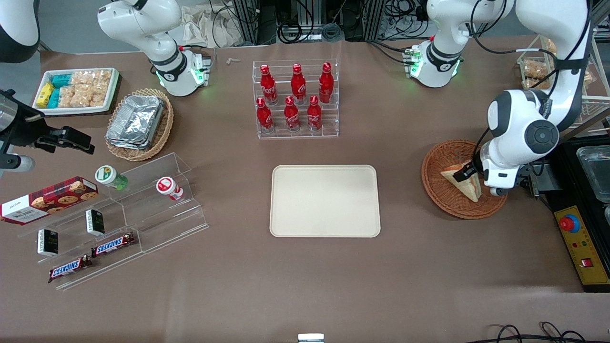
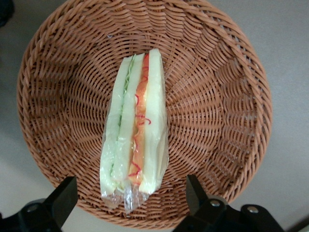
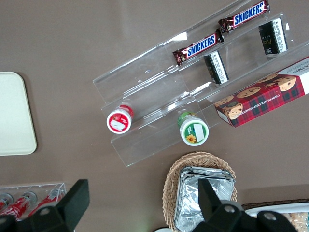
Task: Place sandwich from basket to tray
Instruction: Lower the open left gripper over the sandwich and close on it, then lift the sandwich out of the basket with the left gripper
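The sandwich, a pale bread wedge in clear wrap with red-orange and green filling, lies in the round reddish-brown wicker basket at the working arm's end of the table. My left gripper hangs just over it, open. In the left wrist view the two black fingers stand wide apart on either side of the sandwich's wrapped end, touching neither it nor the basket. The gripper holds nothing. The cream-beige tray lies bare at the table's middle, beside the basket.
A clear rack of red cola bottles stands farther from the front camera than the tray. Toward the parked arm's end are an acrylic step shelf with snacks, a tan basket of foil containers and a white snack tray. A yellow control box lies by the basket.
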